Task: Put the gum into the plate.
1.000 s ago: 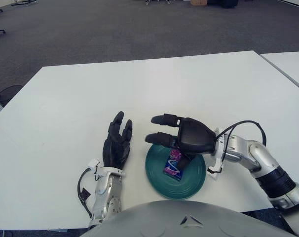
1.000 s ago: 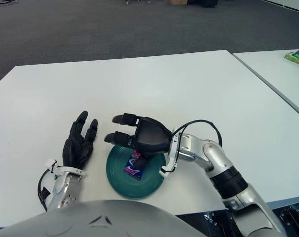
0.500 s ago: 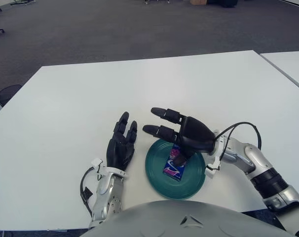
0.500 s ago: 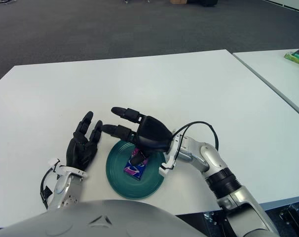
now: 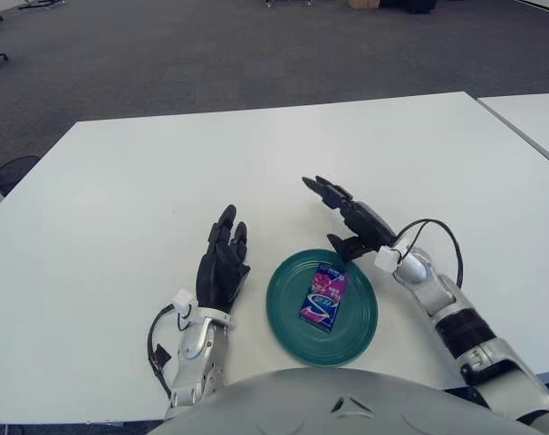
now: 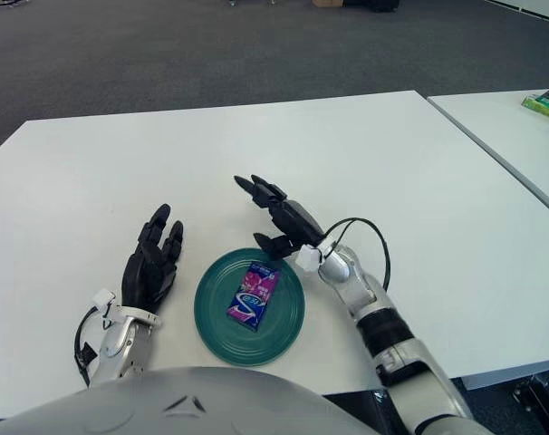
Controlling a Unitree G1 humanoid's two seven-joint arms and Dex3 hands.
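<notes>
A pink and purple pack of gum (image 5: pixel 323 295) lies flat inside the teal plate (image 5: pixel 354 331), which sits on the white table near its front edge. My right hand (image 5: pixel 345 210) is open and empty, raised just behind and to the right of the plate, fingers spread and pointing to the far left. My left hand (image 5: pixel 223 259) is held open just above the table left of the plate, fingers pointing away from me. The gum also shows in the right eye view (image 6: pixel 253 294).
The white table (image 5: pixel 256 163) stretches far back and to both sides. A second white table (image 6: pixel 510 127) stands to the right across a narrow gap, with a green object (image 6: pixel 548 104) on it. Grey carpet lies beyond.
My right hand has lifted off the gum and drawn back to the right, away from over the plate. The gum now lies uncovered in the plate. The left hand has barely moved.
</notes>
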